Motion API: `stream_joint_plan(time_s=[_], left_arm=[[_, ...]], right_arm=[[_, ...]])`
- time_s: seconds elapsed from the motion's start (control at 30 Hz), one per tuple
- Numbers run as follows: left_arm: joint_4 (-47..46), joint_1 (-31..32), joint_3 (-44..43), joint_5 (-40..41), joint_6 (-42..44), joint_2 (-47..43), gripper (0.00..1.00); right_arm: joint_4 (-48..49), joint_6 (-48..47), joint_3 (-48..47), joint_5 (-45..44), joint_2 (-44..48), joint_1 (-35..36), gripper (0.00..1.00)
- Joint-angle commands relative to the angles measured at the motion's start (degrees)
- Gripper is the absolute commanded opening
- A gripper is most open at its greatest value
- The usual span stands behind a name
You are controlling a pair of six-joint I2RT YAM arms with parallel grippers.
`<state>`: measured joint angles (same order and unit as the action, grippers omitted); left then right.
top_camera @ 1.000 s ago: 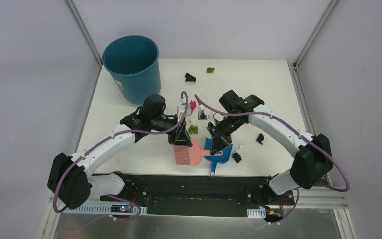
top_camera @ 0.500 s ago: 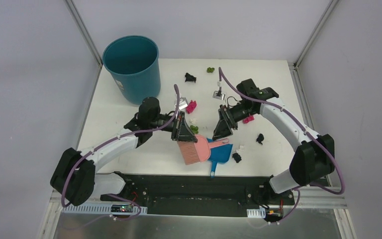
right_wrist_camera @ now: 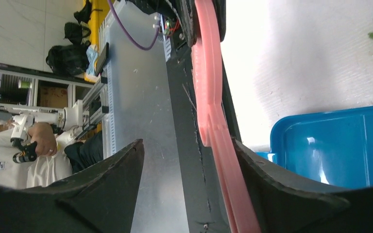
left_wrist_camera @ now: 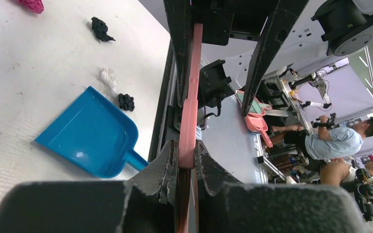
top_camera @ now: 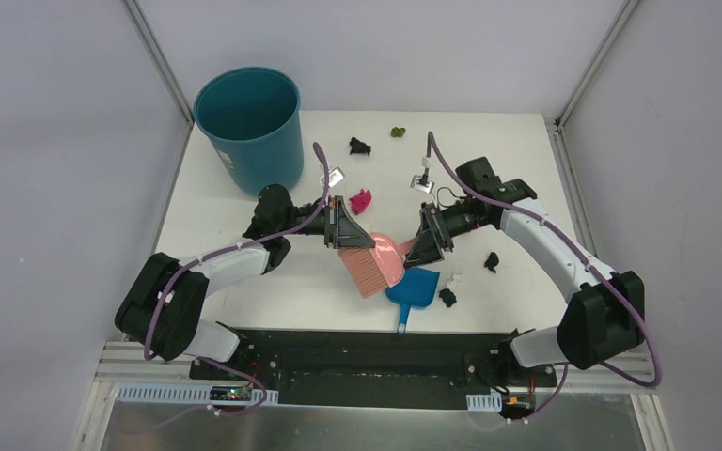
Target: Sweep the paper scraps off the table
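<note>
White desk (top_camera: pixel 526 150) is carrying scattered magenta, black, green and white paper scraps (top_camera: pixel 359 200) around a blue dustpan (top_camera: pixel 414 288) lying flat. Left end effector (left_wrist_camera: pixel 186 150) is clamping the pink brush (top_camera: pixel 376 266) by its head, while right end effector (right_wrist_camera: pixel 188 145) is gaping wide, fingers straddling the handle

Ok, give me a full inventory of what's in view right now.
Table: one, white, black strip along near edge.
Bin: one, teal, far-left corner.
Dustpan: one, blue, empty, near edge at centre.
Brush: one, pink, held at the dustpan's left.
Paper scraps: at least seven; three black, two green, one magenta, one white; scattered across the far half and right of the dustpan.
People: at least two, beyond the table, wrist views only.
Left gripper: shut on the brush head.
Right gripper: open, brush handle between its fingers.
</note>
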<state>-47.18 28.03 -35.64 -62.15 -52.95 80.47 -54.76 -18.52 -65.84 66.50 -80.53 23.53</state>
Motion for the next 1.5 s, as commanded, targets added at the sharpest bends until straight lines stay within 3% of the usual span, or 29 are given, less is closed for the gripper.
stream_joint_plan(time_s=[0.0,0.1,0.27,0.77,0.87,0.97,1.0,1.1,1.2,1.33,1.4,1.47], left_arm=[[-5.77,-0.25,-0.31,-1.78,-1.71,-1.20,0.00],[-7.14,-0.26,-0.23,-2.09,-3.00,-0.65,0.00],[-7.87,-0.26,-0.39,-2.25,-3.92,0.22,0.00],[-8.28,-0.35,-0.58,-2.34,-4.80,1.51,0.00],[-8.08,-0.30,-0.74,-2.36,-4.81,1.83,0.00],[-6.74,-0.34,-1.04,-2.30,-4.34,2.13,0.00],[-4.41,-0.35,-1.49,-2.28,-3.30,2.03,0.01],[7.76,-0.94,-3.31,-1.12,4.07,-0.31,0.33],[22.91,-1.25,-4.61,5.02,14.09,-7.19,0.54],[53.15,6.77,-11.99,27.51,30.60,-15.53,0.66],[59.45,14.66,-13.94,38.00,32.99,-16.69,0.68],[62.22,21.66,-14.50,48.88,28.69,-14.83,0.69]], right_arm=[[8.11,4.94,0.62,3.03,2.54,-2.07,0.64],[11.06,7.69,0.86,3.66,2.20,-3.96,0.60],[10.88,7.96,0.32,6.90,0.48,-5.05,0.44],[6.80,2.54,1.08,7.50,1.82,-5.16,0.30],[6.16,1.91,1.08,7.37,2.02,-5.16,0.20],[6.25,1.82,1.07,6.80,2.12,-5.16,0.01],[6.35,1.87,1.07,5.98,2.15,-5.23,0.00],[7.03,2.44,1.08,0.93,2.68,-6.22,0.00],[8.04,4.38,0.80,-2.81,2.99,-10.07,0.00],[10.96,8.89,-0.49,-7.69,3.60,-20.33,0.00],[16.81,14.77,0.73,-9.99,4.10,-26.37,0.00],[22.05,19.04,2.70,-16.21,5.31,-30.24,0.00]])
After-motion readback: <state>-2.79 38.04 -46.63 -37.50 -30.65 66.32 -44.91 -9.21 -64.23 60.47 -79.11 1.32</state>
